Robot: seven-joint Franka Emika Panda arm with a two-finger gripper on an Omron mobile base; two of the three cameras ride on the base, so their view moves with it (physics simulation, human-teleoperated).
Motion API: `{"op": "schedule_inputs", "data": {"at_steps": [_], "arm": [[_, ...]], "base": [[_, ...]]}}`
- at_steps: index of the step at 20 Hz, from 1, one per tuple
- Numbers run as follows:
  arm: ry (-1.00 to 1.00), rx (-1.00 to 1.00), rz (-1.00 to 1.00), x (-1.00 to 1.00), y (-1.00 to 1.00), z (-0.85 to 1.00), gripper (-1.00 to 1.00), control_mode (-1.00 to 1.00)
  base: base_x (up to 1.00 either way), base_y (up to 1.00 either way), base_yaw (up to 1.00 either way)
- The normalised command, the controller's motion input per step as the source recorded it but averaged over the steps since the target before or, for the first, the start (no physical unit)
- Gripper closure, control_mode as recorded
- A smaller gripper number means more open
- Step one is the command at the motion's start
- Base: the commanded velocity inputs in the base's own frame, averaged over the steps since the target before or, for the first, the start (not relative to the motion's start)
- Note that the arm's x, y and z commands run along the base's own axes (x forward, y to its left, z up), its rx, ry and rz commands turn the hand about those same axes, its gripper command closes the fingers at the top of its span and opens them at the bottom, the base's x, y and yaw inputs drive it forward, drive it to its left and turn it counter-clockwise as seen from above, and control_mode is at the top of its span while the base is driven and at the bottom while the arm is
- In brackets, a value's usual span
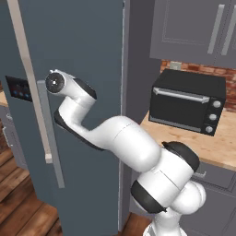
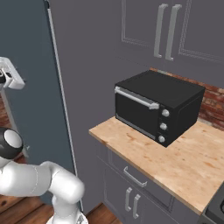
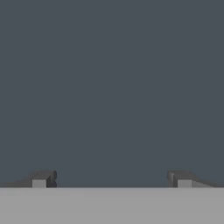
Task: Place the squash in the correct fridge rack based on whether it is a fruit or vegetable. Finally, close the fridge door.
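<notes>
Against the fridge door (image 1: pixel 87 83), at twelve o'clock from the gripper (image 3: pixel 111 179), pressed close with fingers spread wide, holding nothing. Squash nowhere visible, presumably inside. Risked sliding off the plain panel, leaving it ajar, or snagging the handle (image 1: pixel 50 138).

No readable text, brand, number or sign that I can find. The black display panel (image 1: pixel 18 88) on the far-left door shows small coloured icons, too blurred for me to read. The toaster oven (image 2: pixel 156 106) on the counter (image 2: pixel 183 162) carries three knobs (image 2: pixel 163 126) with no legible markings. The fridge door (image 1: pixel 78 60) front is plain slate grey, unlabelled.
</notes>
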Motion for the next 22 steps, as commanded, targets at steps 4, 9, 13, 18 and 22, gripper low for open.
{"op": "schedule_inputs", "data": {"at_steps": [4, 9, 13, 18, 22], "arm": [[0.00, 0.00, -0.16, 0.24, -0.34, -0.01, -1.00, -1.00], [0.00, 0.00, -0.14, 0.22, -0.39, -0.06, -1.00, -1.00], [0.00, 0.00, -0.13, 0.24, -0.43, -0.11, -1.00, -1.00], [0.00, 0.00, -0.12, 0.27, -0.43, -0.12, -1.00, -1.00], [0.00, 0.00, -0.12, 0.24, -0.43, -0.13, -1.00, -1.00]], "base": [[0.00, 0.00, 0.00], [0.00, 0.00, 0.00], [0.00, 0.00, 0.00], [0.00, 0.00, 0.00], [0.00, 0.00, 0.00]]}}
